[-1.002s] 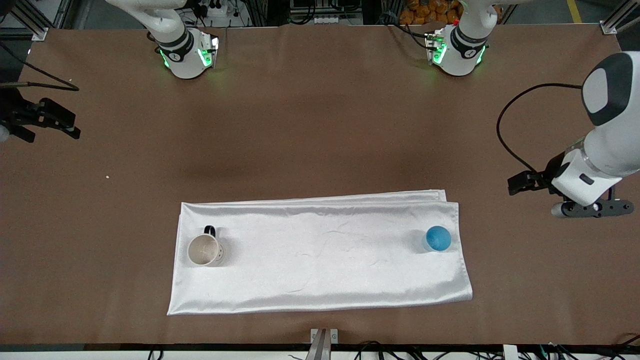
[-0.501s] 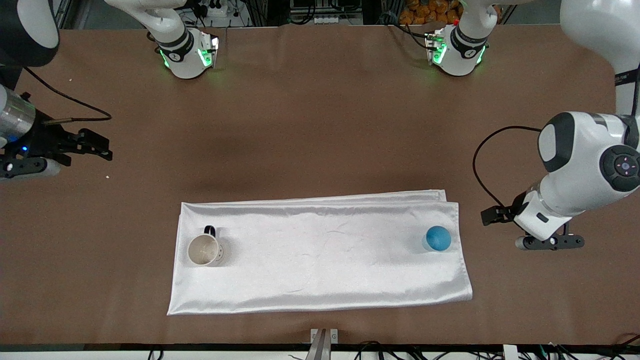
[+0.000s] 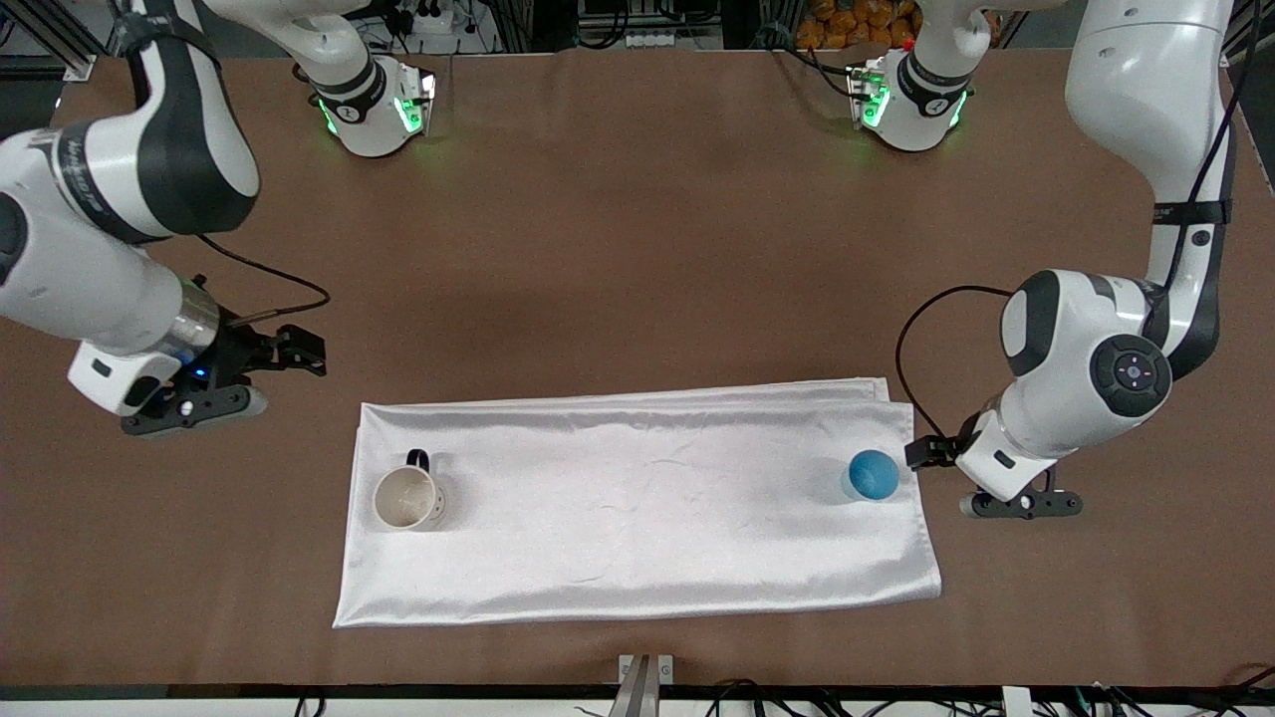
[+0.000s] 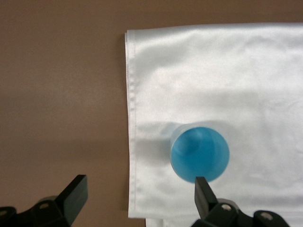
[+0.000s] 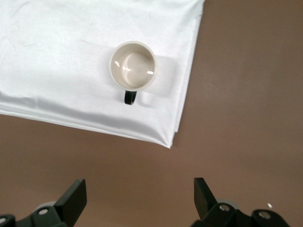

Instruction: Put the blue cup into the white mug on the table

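left gripper (image 3: pixel 921 453) moved in beside blue cup (image 3: pixel 874 474), right gripper (image 3: pixel 299 351) swung toward white mug (image 3: pixel 406 497)

The left gripper (image 3: pixel 921 453) hangs low at the left arm's end of the desk (image 3: pixel 637 249), wrist bent downward, its fingers (image 4: pixel 75 191) spread wide with nothing between them. The right gripper (image 3: pixel 299 349) hangs high at the right arm's end, elbow raised, its fingers (image 5: pixel 73 196) likewise wide apart and empty.
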Available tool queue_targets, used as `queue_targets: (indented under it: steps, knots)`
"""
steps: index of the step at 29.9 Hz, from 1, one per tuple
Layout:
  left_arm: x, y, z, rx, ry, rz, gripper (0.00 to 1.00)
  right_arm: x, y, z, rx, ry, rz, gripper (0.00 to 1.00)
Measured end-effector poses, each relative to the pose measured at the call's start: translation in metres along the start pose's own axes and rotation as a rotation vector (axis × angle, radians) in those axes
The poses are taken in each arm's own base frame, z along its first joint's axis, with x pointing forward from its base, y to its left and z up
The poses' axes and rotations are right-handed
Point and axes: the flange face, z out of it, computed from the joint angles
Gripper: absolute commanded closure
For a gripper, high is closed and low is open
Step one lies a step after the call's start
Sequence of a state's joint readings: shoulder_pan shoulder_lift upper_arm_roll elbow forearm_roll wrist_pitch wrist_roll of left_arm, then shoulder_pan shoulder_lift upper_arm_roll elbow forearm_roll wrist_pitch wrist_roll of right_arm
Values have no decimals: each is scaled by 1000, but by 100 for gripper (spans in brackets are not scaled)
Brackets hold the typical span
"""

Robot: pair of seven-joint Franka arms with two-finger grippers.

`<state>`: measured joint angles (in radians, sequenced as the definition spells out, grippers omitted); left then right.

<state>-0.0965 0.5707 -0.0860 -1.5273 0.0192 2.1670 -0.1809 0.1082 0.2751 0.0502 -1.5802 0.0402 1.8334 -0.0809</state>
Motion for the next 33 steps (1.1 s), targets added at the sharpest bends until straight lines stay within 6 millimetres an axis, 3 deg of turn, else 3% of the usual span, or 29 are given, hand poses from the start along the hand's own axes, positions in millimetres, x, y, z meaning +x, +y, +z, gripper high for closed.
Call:
queue_targets:
  steps: [8,16,22,27,33]
  knots:
    - [2,-2,42,-4,-7,-4,3,25,-32,71,5,-28,-46,0]
    - [-2,13,60,-4,-24,-21,20,42,-32,115,42,-2,-23,0]
    - [-5,29,71,-6,-26,-28,26,52,-29,160,53,0,-9,0]
    - [-5,29,80,-7,-25,-32,40,55,-26,194,54,-14,-3,0]
    - [-7,33,88,-8,-27,-37,63,61,-24,214,52,0,1,0]
